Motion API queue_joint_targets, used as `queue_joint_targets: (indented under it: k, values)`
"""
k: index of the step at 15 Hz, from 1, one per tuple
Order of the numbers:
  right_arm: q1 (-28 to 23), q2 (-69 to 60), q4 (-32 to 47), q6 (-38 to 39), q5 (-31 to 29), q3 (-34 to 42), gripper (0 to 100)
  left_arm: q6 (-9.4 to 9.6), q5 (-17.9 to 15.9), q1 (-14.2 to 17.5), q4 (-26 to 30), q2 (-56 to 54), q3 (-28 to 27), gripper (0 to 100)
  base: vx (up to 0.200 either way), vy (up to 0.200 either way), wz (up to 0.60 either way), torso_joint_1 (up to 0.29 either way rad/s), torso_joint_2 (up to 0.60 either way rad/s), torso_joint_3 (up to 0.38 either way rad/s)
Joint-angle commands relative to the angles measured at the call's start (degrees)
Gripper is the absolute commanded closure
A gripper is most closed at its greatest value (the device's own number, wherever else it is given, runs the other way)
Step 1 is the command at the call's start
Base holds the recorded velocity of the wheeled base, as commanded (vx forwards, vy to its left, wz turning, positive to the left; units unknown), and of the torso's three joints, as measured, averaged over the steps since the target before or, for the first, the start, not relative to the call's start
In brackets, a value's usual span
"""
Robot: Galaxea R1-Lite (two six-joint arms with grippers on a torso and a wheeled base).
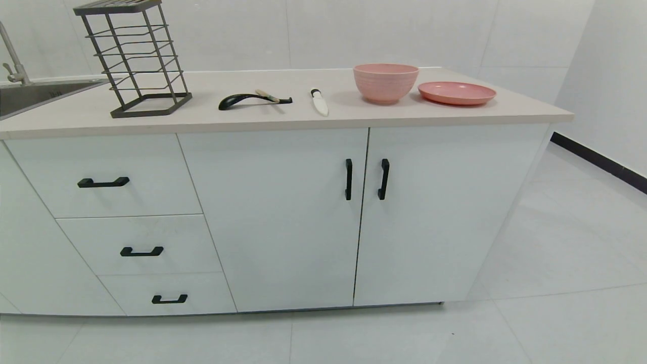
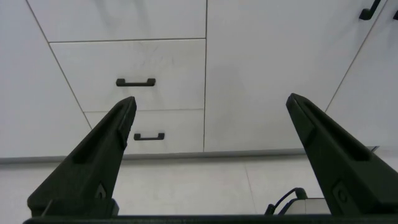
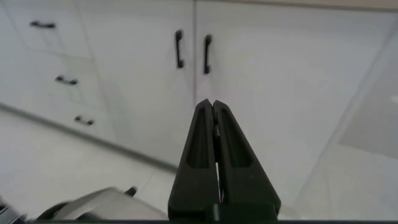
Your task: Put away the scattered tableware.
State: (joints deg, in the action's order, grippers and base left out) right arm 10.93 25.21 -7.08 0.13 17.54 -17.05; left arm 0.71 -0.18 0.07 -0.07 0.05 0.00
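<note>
left tool (image 2: 210,102) stood wide, right tool (image 3: 212,107) closed, empty. the bowl (image 1: 385,82) looked light, rigid; its rim suited gripping.

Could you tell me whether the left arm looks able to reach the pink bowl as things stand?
Probably not yet: the left gripper hangs low, jaws open, facing the lower drawers, while the pink bowl sits up on the countertop. Nothing blocks the bowl, so raising the arm may suffice.

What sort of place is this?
Most likely a kitchen: a countertop over white cabinets and drawers, a sink with a tap at its left end, and a wire rack, pink bowl and plate on top.
</note>
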Motion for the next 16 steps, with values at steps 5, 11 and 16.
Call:
queue_joint_targets:
  k: [5, 11, 16]
  values:
    - [7.52, 24.71, -10.76, -0.31, 0.56, -0.08, 100, 0.0, 0.01, 0.01, -0.01, 0.04, 0.0, 0, 0.0, 0.0, 0.0, 0.0, 0.0, 0.0]
    - [7.7, 52.92, -33.43, -5.41, 2.85, -2.28, 0, -0.09, 0.01, 0.01, -0.01, 0.04, 0.0, 0, 0.0, 0.0, 0.0, 0.0, 0.0, 0.0]
    - [6.29, 62.68, -44.68, -5.32, 3.11, -1.93, 0, -0.09, 0.01, 0.01, -0.01, 0.04, 0.0, 0, 0.0, 0.0, 0.0, 0.0, 0.0, 0.0]
